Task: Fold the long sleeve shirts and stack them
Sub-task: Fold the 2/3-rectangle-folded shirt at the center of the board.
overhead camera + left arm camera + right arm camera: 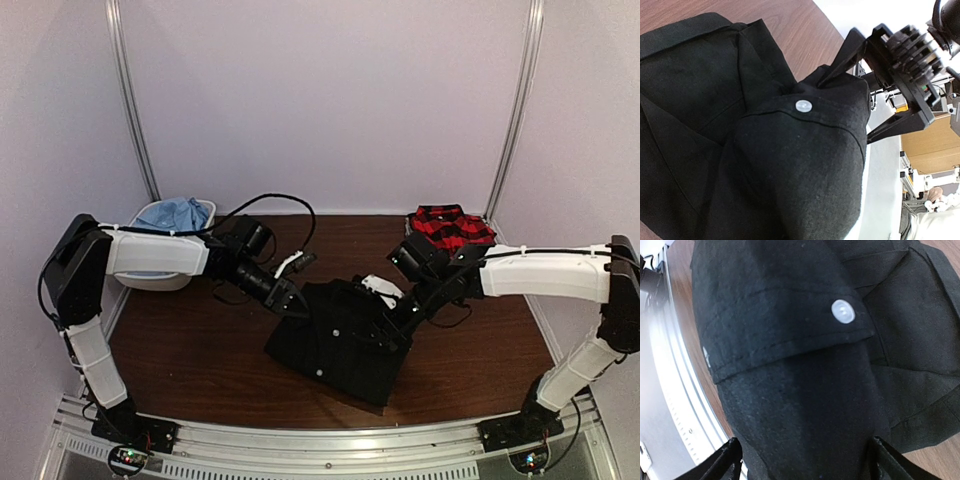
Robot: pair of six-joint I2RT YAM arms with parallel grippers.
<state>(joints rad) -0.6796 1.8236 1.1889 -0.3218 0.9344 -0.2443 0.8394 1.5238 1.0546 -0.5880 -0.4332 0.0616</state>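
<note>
Well out to the left of my left gripper [292, 300], and beyond it, the light blue shirt [176, 213] lay heaped in a white tub [208, 208], well apart from my jaws. My left gripper was down at the far left edge of the black shirt [340, 345], against the cloth. I could not tell whether those jaws were spread or pinching. From above they were a dark shape on dark fabric, and in my left wrist view the shirt rose so near the lens that it hid my own fingers altogether.

Between my two grippers the black shirt lay on the brown table [200, 350], partly folded, its layers overlapping. A white patch [381, 287] showed at its far edge, part of my right gripper [398, 322].

My right gripper was at the shirt's right side, pointing toward my left one. Its jaws stood spread, and a thick fold of black cloth filled the gap between the fingers [726, 462] and spilled over them. A white button [843, 311] sat on a stitched band of that fold, just ahead of the fingers.

Beyond my right jaws and off to their right, well apart, the red-and-black plaid shirt [450, 228] lay bunched at the table's far edge.
</note>
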